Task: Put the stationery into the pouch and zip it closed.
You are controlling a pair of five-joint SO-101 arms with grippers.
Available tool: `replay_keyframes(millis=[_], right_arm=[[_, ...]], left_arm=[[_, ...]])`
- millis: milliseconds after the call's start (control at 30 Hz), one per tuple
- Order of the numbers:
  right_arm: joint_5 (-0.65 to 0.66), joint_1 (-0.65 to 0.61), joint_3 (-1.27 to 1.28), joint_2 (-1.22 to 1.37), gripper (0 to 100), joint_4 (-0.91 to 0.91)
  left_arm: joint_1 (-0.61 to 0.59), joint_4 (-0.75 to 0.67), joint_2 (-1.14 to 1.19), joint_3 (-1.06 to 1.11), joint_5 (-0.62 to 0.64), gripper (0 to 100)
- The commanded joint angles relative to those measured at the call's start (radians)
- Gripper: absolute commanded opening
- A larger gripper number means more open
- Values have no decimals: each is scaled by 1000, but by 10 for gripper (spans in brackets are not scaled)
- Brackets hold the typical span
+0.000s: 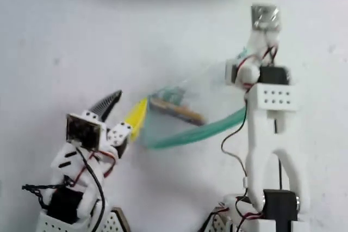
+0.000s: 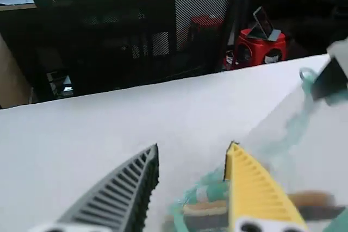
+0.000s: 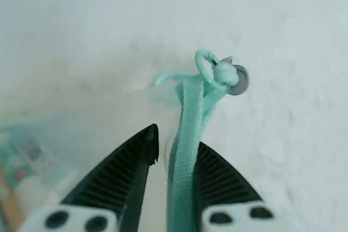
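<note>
The left arm (image 1: 76,161) sits low at the near side of the table, its wrist angled forward. The left gripper (image 1: 126,110) lies close to the surface with jaws spread wide (one finger dark (image 2: 130,194), the other yellow (image 2: 255,188)). The right arm (image 1: 272,123) stretches straight out across the table, wrist bent down. The right gripper (image 3: 176,139) has its black fingers apart, with a teal zip band (image 3: 185,123) between them
</note>
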Motion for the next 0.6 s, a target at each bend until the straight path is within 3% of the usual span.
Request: replay_keyframes(millis=[0, 200, 367, 567], right_arm=[[23, -12, 215, -65, 17, -151], [21, -90, 371, -114, 17, -309], [-84, -133, 336, -114, 17, -352], [-104, -157, 288, -113, 16, -355]], left_arm=[[-58, -87, -10, 9, 38, 214], [-84, -89, -10, 8, 40, 214], [-81, -81, -10, 11, 40, 214], [-77, -81, -8, 14, 40, 214]])
